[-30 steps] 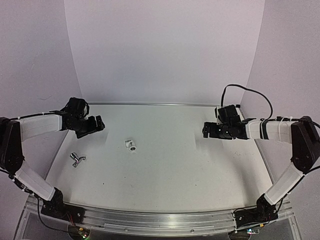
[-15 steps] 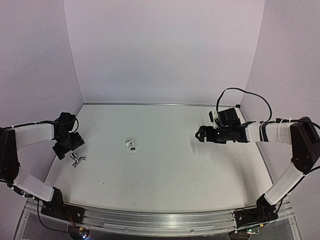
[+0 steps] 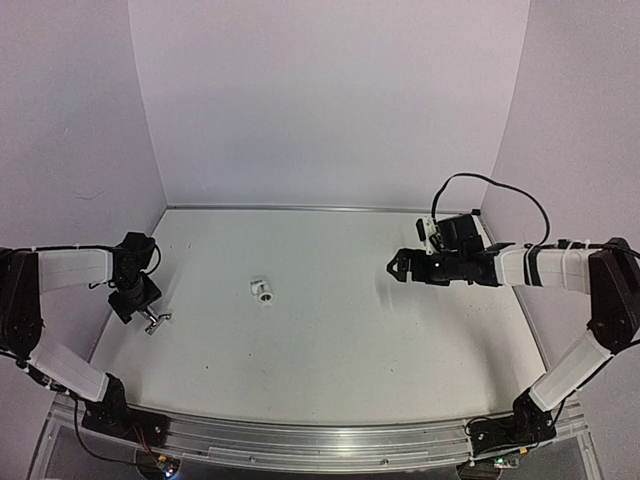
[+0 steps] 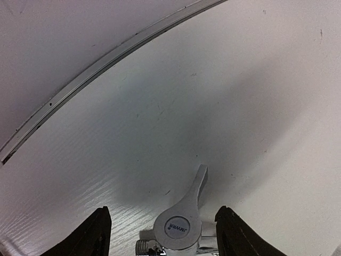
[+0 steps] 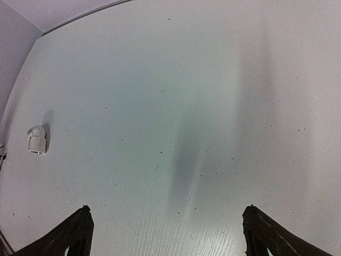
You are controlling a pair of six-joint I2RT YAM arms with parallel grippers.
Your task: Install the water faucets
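The water faucet (image 3: 156,321), a small shiny silver tap with a lever handle, lies on the white table (image 3: 330,350) at the far left. My left gripper (image 3: 138,306) hangs right over it. In the left wrist view the faucet (image 4: 182,224) sits between the two black fingers (image 4: 90,234), with a gap on each side, so the left gripper (image 4: 162,237) is open and holds nothing. My right gripper (image 3: 397,265) hovers over bare table at the right, open and empty (image 5: 166,234).
A small white plastic elbow fitting (image 3: 260,290) lies left of the table's middle, also seen in the right wrist view (image 5: 37,140). A metal rail (image 4: 106,61) marks the table's edge close to the faucet. Pale walls enclose the table at the back and sides.
My left gripper has swung left and down from beside the elbow fitting to straddle the faucet, and its fingers have narrowed. The right gripper has drifted slightly left.
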